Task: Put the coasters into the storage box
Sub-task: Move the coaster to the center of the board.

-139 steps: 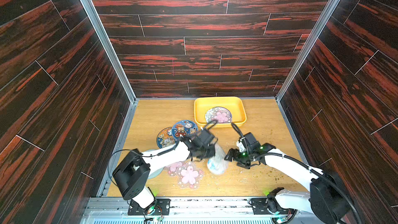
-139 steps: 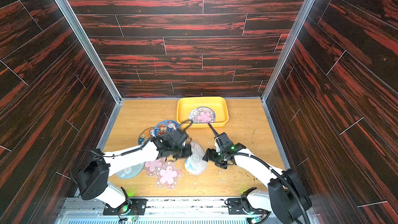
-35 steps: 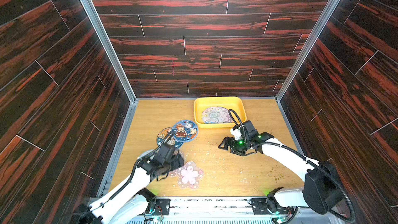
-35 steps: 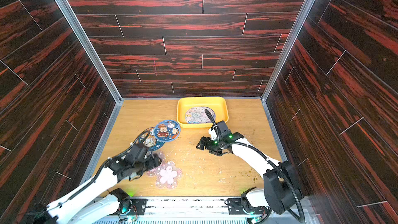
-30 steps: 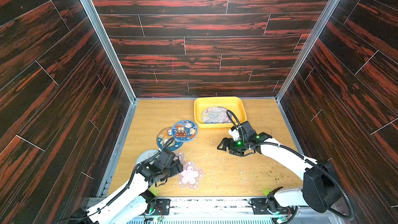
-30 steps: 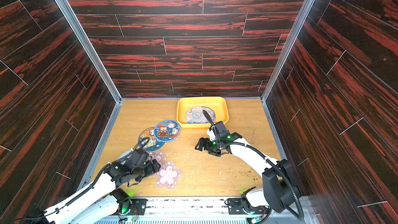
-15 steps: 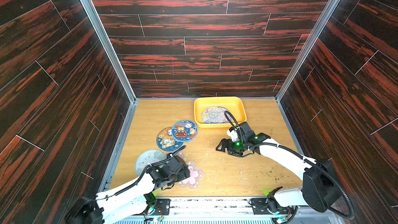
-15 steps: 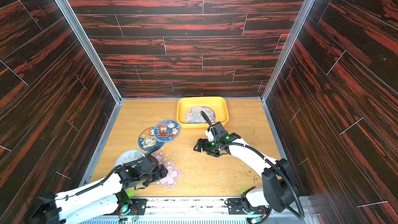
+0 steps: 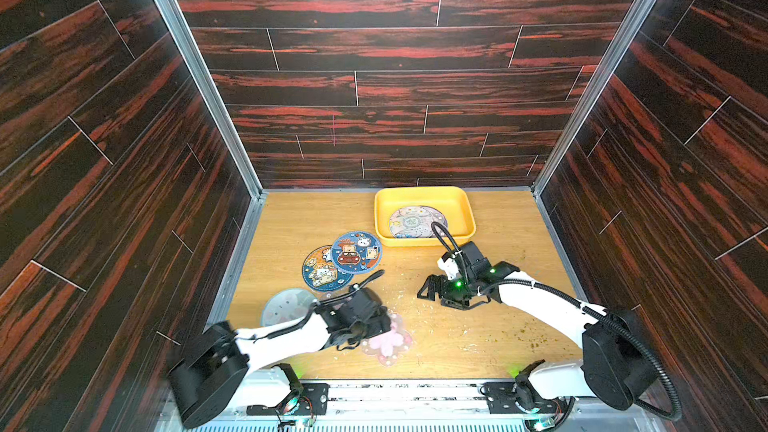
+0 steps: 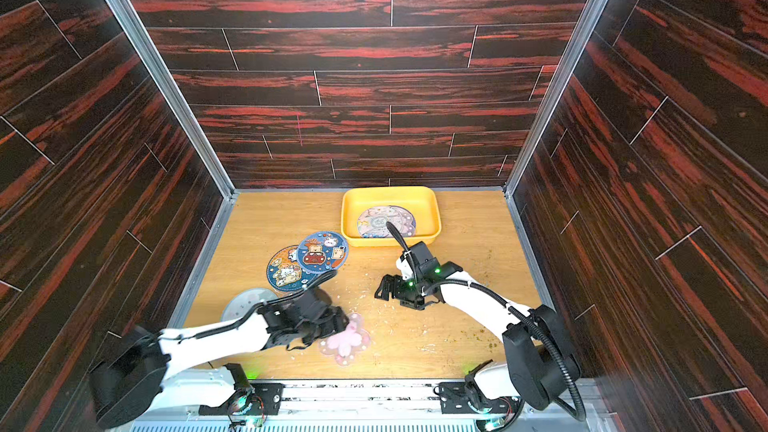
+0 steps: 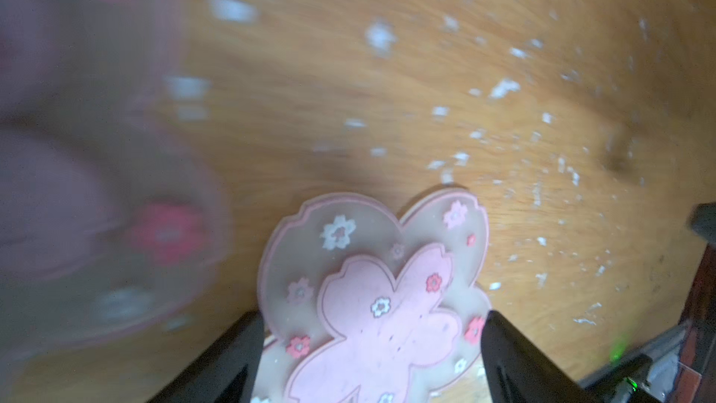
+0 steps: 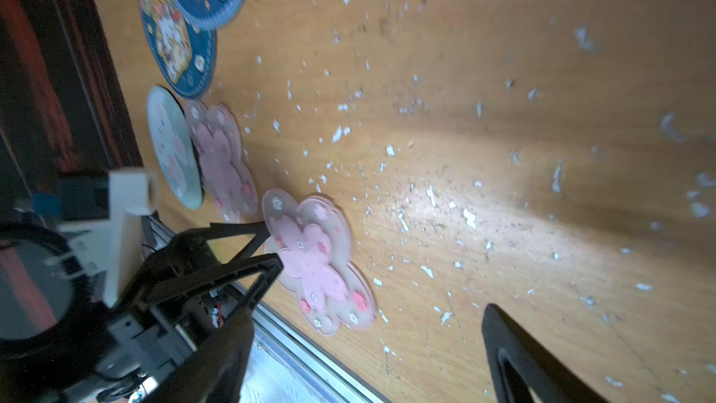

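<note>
Coasters [image 9: 356,252] lie mostly outside the yellow storage box [image 9: 422,200], which stands at the far side of the wooden table [image 9: 478,326]. Inside it I see one pale round coaster [image 9: 415,222], and maybe more beneath it. On the table there are two overlapping blue cartoon coasters [image 9: 320,272], a grey-green disc [image 9: 284,305] and, close to the near edge, a pink blossom coaster [image 9: 392,342]. A second blossom [image 12: 222,160] lies between that one and the disc.

The step in hand is, I think, the reach for the pink blossom coaster. The left gripper [image 11: 372,315] hangs low over it with its jaws spread wide, one finger on each side of the petals, and nothing is pinched yet. Whether the tips touch the table I cannot tell. The right gripper [image 9: 434,295] is also wide open and empty. It hovers over bare wood with white flecks [image 12: 469,217], between the box and the blossoms.

The next move asks for care, because the coaster is thin, flat and probably soft. A finger must catch its rim or slip under it before the jaws close. There may be another blossom stacked under it, so two could come up together. After that comes a long carry to the box, perhaps with help of the right arm.
</note>
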Robot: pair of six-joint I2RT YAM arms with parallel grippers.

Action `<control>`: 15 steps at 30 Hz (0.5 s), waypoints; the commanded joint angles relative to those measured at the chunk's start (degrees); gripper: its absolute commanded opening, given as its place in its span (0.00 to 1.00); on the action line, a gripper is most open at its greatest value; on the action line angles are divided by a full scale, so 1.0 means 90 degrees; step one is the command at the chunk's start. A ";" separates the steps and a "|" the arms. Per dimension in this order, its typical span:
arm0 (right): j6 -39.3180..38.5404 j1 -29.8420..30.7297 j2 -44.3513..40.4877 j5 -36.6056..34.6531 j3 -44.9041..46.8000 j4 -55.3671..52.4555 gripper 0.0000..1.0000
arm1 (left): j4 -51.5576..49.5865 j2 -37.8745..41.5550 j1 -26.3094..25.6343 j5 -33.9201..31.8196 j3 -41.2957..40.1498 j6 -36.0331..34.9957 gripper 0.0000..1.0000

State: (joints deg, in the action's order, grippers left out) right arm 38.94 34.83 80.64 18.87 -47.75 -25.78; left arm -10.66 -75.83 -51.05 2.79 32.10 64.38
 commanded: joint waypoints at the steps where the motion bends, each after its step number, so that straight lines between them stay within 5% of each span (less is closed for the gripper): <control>1: 0.0096 0.0248 0.0017 0.0006 0.0181 0.0051 0.93 | -0.0282 -0.0301 -0.0090 0.0128 0.0142 -0.0138 0.91; 7: 0.0259 0.0860 0.0306 -0.0153 0.0277 0.0191 0.89 | -0.1263 0.0459 -0.0090 -0.0408 -0.0048 -0.0061 0.88; 15: 0.0403 0.1395 0.0820 -0.0251 0.0218 0.0373 0.83 | -0.1491 0.1107 -0.0223 -0.0259 -0.0516 0.0278 0.82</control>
State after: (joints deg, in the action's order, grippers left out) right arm 41.52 46.28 85.71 17.32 -46.02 -23.29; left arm -21.61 -66.43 -52.31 0.86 28.36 65.25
